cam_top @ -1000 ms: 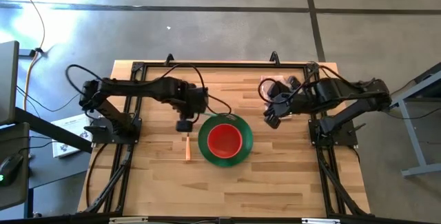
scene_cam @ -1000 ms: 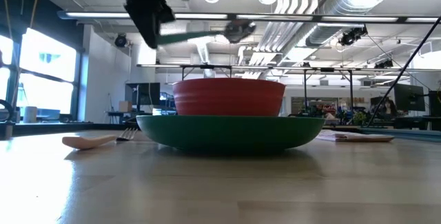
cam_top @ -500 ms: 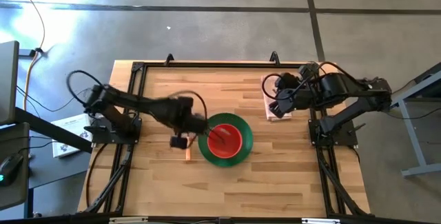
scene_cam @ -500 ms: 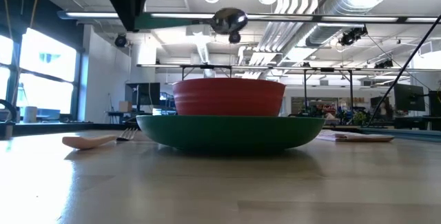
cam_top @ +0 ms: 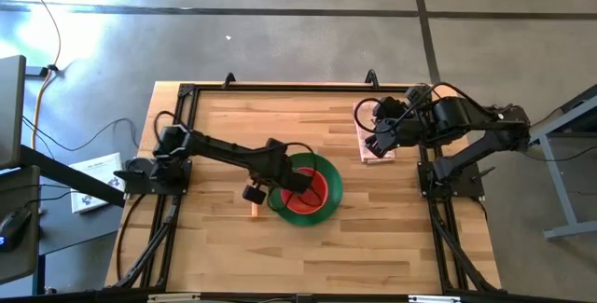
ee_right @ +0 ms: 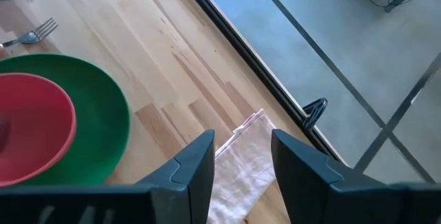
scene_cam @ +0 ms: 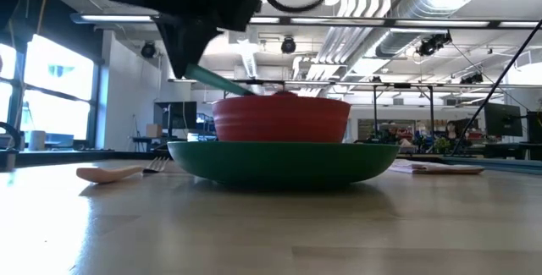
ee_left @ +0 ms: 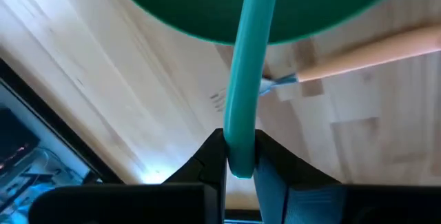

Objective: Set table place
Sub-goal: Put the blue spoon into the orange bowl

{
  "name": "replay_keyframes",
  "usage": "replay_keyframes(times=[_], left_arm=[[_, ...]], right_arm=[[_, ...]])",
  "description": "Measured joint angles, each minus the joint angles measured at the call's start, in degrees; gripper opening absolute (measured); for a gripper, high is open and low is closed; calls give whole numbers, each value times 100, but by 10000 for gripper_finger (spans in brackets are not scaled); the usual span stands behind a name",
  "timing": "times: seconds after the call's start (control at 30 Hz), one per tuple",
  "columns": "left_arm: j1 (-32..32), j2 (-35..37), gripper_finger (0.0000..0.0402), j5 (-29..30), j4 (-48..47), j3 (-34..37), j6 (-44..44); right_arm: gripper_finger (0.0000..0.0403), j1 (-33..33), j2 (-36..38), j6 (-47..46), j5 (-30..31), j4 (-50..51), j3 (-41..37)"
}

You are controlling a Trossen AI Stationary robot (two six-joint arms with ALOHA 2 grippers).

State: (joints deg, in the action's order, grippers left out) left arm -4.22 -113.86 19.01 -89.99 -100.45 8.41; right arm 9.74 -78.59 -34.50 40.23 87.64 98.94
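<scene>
A red bowl [cam_top: 308, 189] stands on a green plate [cam_top: 322, 212] in the middle of the wooden table [cam_top: 373, 238]. A fork [cam_top: 254, 206] with an orange handle lies on the table left of the plate. My left gripper [cam_top: 278, 180] is over the plate's left rim, shut on a teal-handled spoon [scene_cam: 216, 82]. The spoon's bowl end is down inside the red bowl, hidden by its wall. My right gripper [ee_right: 241, 158] is open, above a folded white napkin [ee_right: 241, 172] at the table's right far side. My left gripper pinches the spoon's teal handle [ee_left: 241, 138] at its free end between its two fingers. The fingers come slanting down toward the table's left and lie across the handle. The spoon tilts down from the fingers [scene_cam: 199, 34] over the red bowl's rim [scene_cam: 246, 96].
The black rail frame [cam_top: 280, 89] edges the table. The fork's tines [ee_left: 275, 83] lie close beside the plate's rim [ee_left: 207, 31]. Bare wood lies near the front edge [cam_top: 308, 256] and at the far left [cam_top: 215, 117].
My left gripper has gone toward the table's near edge and down with the spoon. The spoon was level high above the bowl; now it tips down with its bowl end inside the red bowl. My right gripper has gone a little toward the far edge, over the napkin.
</scene>
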Motion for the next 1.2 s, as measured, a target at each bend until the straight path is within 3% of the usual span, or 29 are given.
replay_keyframes(times=[0.33,1.2], left_arm=[[248,-433,34,179,-3,-194,625],[410,-444,34,308,288,-194,782]], right_arm=[[136,0,0,0,-13,4,0],[136,4,0,-17,-142,2,0]])
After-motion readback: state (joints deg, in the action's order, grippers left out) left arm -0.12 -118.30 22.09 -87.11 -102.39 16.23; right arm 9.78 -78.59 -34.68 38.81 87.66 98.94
